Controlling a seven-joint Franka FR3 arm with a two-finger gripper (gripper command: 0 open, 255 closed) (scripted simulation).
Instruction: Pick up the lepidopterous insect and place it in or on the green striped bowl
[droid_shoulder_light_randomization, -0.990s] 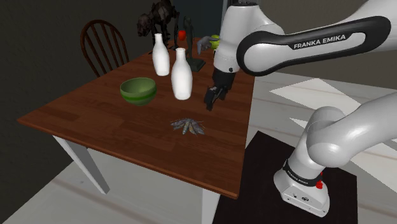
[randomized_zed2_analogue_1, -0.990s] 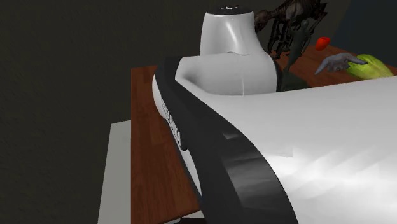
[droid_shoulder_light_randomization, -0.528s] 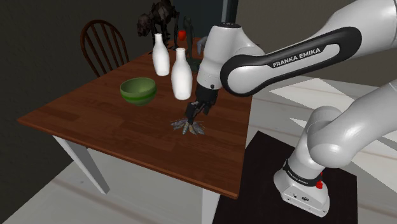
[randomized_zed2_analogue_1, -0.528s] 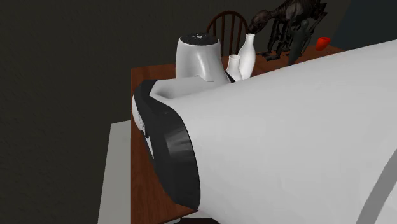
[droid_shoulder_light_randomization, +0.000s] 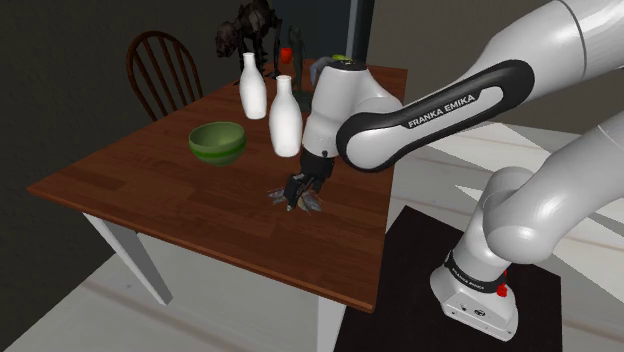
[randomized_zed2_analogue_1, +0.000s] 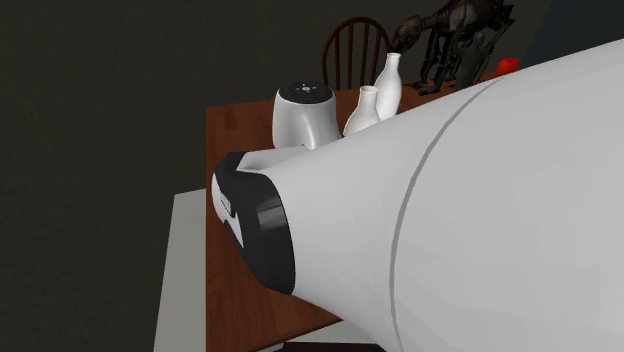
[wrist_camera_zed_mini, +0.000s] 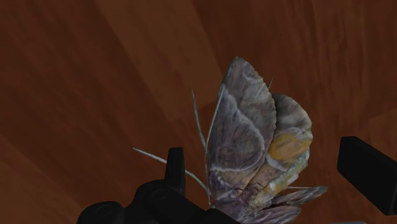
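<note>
Near the shoulder view's centre the black gripper (droid_shoulder_light_randomization: 297, 189) sits right over the moth (droid_shoulder_light_randomization: 312, 201) on the table (droid_shoulder_light_randomization: 150, 185), covering much of it, so contact is hard to judge. In the wrist view the jaws stand apart with the grey-brown wings between them, closer to one finger (wrist_camera_zed_mini: 175, 167); touching or not, I cannot tell. In the second exterior view the white arm (randomized_zed2_analogue_1: 480, 220) blocks most of the tabletop. I count one moth, one green bowl (droid_shoulder_light_randomization: 217, 142) left of centre, and two white bottles (droid_shoulder_light_randomization: 285, 115).
</note>
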